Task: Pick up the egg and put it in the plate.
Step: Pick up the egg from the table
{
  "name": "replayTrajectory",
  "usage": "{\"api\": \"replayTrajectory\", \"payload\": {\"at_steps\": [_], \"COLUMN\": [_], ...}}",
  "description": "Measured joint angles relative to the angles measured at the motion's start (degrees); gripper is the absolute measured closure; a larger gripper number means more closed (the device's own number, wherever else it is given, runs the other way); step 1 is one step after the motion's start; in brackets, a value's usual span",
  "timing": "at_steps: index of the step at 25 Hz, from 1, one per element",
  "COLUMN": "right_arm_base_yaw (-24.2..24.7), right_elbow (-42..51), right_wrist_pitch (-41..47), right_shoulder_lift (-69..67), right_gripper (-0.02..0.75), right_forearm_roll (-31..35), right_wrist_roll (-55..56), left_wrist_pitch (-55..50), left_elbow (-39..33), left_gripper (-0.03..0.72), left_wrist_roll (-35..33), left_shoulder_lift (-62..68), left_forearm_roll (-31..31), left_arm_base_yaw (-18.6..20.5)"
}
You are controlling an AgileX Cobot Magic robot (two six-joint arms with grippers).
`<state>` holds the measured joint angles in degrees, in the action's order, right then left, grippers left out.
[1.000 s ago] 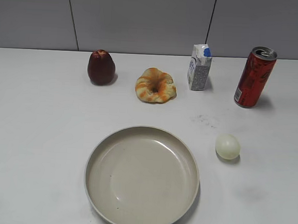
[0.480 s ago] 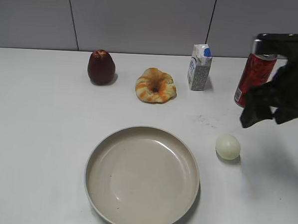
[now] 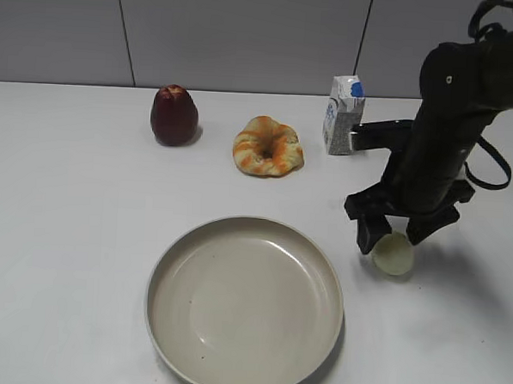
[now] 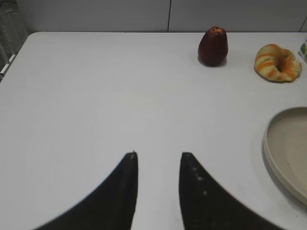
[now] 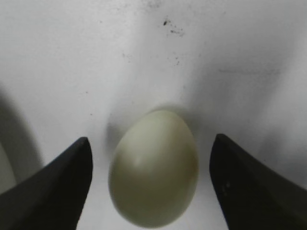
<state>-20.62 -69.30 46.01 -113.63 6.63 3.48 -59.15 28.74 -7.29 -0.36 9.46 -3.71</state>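
The pale cream egg [image 3: 394,255] lies on the white table just right of the big beige plate [image 3: 171,261]. My right gripper [image 3: 394,232] hangs right over the egg, open, one black finger on each side of it. In the right wrist view the egg [image 5: 153,167] sits between the two fingers [image 5: 151,143] with a gap on both sides. My left gripper [image 4: 158,155] is open and empty over bare table, far left of the plate's rim [image 4: 269,143]. It does not show in the exterior view.
Along the back stand a dark red apple [image 3: 174,115], an orange-striped bread ring [image 3: 267,146] and a small white milk carton [image 3: 343,116]. My right arm hides the red can. Dark smudges mark the table [image 5: 170,24] beyond the egg.
My right arm has come in from the right and dropped down to the egg; its fingers now straddle it. The egg and the plate have not moved.
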Motion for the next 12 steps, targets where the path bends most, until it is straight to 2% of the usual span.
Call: {"api": "replayTrajectory", "payload": {"at_steps": [4,8,12], "right_arm_base_yaw": [0.00,0.00,0.00], "right_elbow": [-0.95,-1.20,-1.53], "right_wrist_pitch": [0.49,2.04,3.24], "right_shoulder_lift": [-1.92,-2.35,-2.35], "right_gripper": [0.167,0.292,0.293], "right_forearm_roll": [-0.11,-0.85,-1.81], "right_wrist_roll": [0.55,1.46,2.52], "left_wrist_pitch": [0.00,0.00,0.00], "left_elbow": [0.00,0.00,0.00], "left_gripper": [0.452,0.452,0.452], "left_wrist_roll": [0.01,0.00,0.04], "left_shoulder_lift": [0.00,0.00,0.00], "left_forearm_roll": [0.00,0.00,0.00], "left_arm_base_yaw": [0.00,0.00,0.00]}}
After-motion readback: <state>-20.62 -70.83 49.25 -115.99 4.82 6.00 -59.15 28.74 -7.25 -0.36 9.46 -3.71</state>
